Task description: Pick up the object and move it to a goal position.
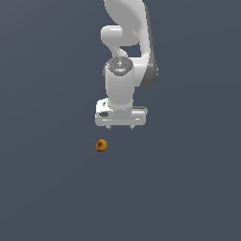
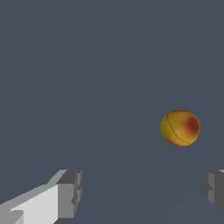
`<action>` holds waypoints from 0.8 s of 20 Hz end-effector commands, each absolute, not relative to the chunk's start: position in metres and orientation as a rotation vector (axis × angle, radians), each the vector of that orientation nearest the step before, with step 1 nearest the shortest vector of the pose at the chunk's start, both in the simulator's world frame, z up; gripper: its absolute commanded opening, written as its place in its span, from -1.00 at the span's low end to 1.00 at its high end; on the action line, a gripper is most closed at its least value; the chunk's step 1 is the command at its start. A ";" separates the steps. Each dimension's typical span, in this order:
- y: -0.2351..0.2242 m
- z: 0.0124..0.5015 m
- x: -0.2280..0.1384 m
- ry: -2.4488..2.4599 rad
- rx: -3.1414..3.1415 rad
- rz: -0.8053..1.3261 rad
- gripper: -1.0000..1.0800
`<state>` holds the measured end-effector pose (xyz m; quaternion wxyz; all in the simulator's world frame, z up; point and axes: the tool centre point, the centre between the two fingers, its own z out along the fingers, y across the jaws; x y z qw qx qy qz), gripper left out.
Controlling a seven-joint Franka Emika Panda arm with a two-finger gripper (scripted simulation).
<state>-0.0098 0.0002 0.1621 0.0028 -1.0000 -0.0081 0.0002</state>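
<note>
The object is a small round orange-yellow ball with red blotches [image 1: 101,145], lying on the flat grey surface. It also shows in the wrist view [image 2: 180,127]. My white gripper [image 1: 120,127] hangs above the surface, up and toward the exterior view's right of the ball, and apart from it. Its two short fingertips stand wide apart and nothing is between them. In the wrist view the grey fingertips [image 2: 70,194] show at both sides, and the ball lies beyond them, not between them.
The white arm [image 1: 127,42] rises behind the gripper to the top of the exterior view. The plain grey surface [image 1: 47,188] fills the rest of both views.
</note>
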 end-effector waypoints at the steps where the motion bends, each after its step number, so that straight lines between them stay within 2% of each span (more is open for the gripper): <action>1: 0.000 0.162 -0.010 -0.025 -3.136 0.001 0.92; 16: 0.012 0.176 -0.012 -0.102 -3.146 -0.010 0.92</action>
